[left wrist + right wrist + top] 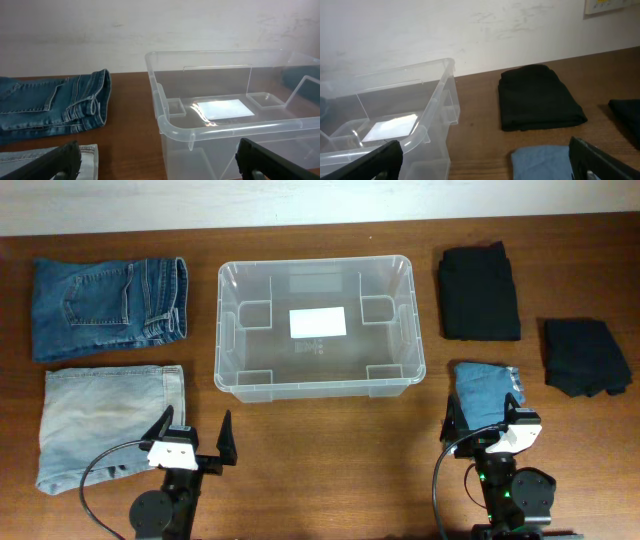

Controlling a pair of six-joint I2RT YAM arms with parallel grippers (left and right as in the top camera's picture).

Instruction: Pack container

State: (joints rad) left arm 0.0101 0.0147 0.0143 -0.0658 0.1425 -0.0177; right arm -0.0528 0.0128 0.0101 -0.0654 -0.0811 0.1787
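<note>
The container [318, 388] is a clear plastic bin at the table's middle, with nothing inside but a white label [318, 323] on its base. My left gripper [193, 432] stands open in front of its left corner, apart from it. In the left wrist view the container's rim [220, 127] fills the right half and the left gripper [160, 165] holds nothing. My right gripper [487, 420] is open at the front right, just over the near edge of a folded blue garment [485, 392]. In the right wrist view the right gripper [482, 162] is empty, with the container [427, 125] at left.
Folded dark jeans [108, 305] and light jeans [105, 420] lie left of the bin. A folded black garment [478, 292] and a second black one [585, 358] lie to its right. Bare wood shows along the table's front between the arms.
</note>
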